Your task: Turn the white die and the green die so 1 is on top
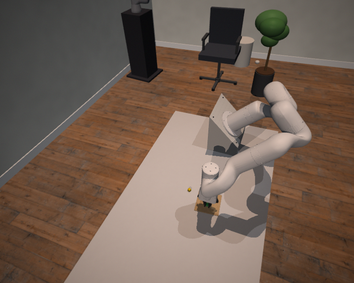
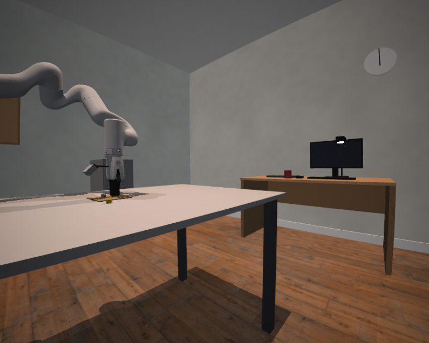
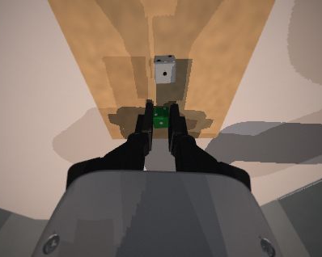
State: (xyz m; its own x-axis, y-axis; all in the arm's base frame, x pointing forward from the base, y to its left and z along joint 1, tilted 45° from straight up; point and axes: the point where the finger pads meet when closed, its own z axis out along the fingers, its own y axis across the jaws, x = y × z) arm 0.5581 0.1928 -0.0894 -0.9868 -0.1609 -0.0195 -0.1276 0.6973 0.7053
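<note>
My gripper (image 1: 207, 206) (image 2: 114, 194) (image 3: 161, 114) points down and is shut on the green die (image 3: 161, 118). The fingertips are low over one end of the tan mat (image 1: 215, 212) (image 3: 228, 44); whether the green die touches the mat is unclear. Its upward face seems to show one pip. The white die (image 2: 103, 196) (image 3: 164, 73) lies on the mat beyond the fingers in the wrist view, one pip on top; the arm hides it in the top view. The yellow die (image 1: 189, 189) (image 2: 108, 201) lies on the table off the mat; its top is too small to read.
The mat lies flat on the white table (image 1: 152, 225) (image 2: 162, 206). The arm's slanted base mount (image 1: 219, 131) stands at the table's far end in the top view. A desk (image 2: 318, 191) with a monitor (image 2: 336, 155) stands apart from the table.
</note>
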